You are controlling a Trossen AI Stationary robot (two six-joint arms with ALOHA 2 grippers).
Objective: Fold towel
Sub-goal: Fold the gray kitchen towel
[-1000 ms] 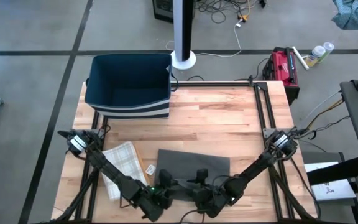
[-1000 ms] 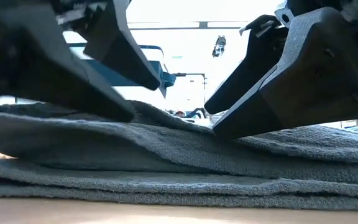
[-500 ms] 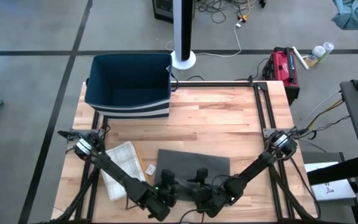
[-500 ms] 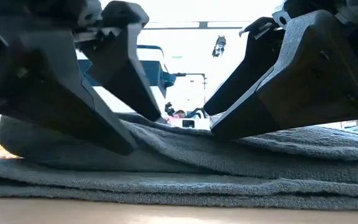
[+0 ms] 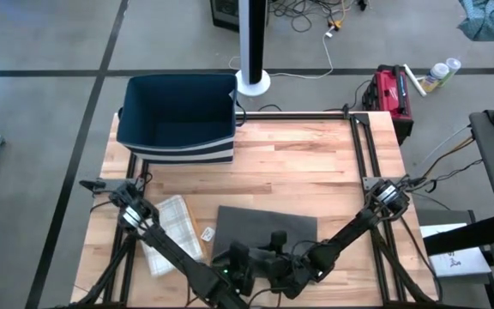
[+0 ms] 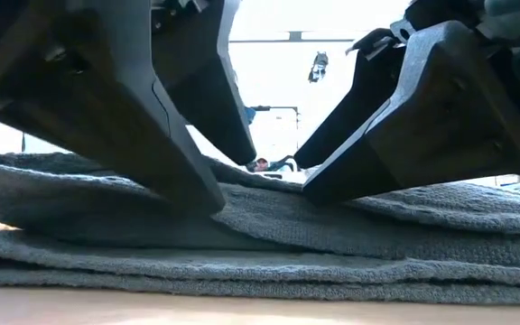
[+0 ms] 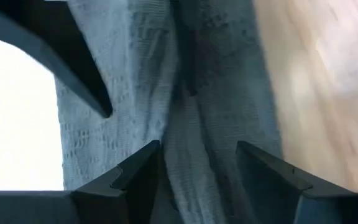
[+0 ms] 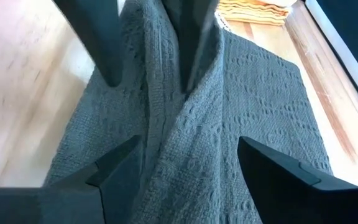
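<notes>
A dark grey towel lies folded in several layers near the table's near edge; the low view shows its stacked layers flat on the wood. My left gripper and my right gripper stand side by side over its near part, both open, tips down on the cloth. In each wrist view a raised ridge of towel runs between the arm's own fingers: left gripper, right gripper. My left gripper rests both open fingertips on the towel's top layer, slanting down from above. A raised ridge of cloth stands between the fingers. The towel stays on the table. My right gripper sets its open fingertips on the top layer beside the left one, also slanting down. A wrinkled ridge lies between its fingers, unpinched, and the towel lies on the table.
A dark blue basket stands at the table's far left. A light checked cloth lies left of the towel, with a small tag between them. Bare wood spreads across the middle and right of the table.
My left gripper has moved toward the table's right, closing in on the right gripper, and its fingers now show larger in the low view. The towel's top layer bunched inward at its left end, then spread back out. The right gripper has kept still.
</notes>
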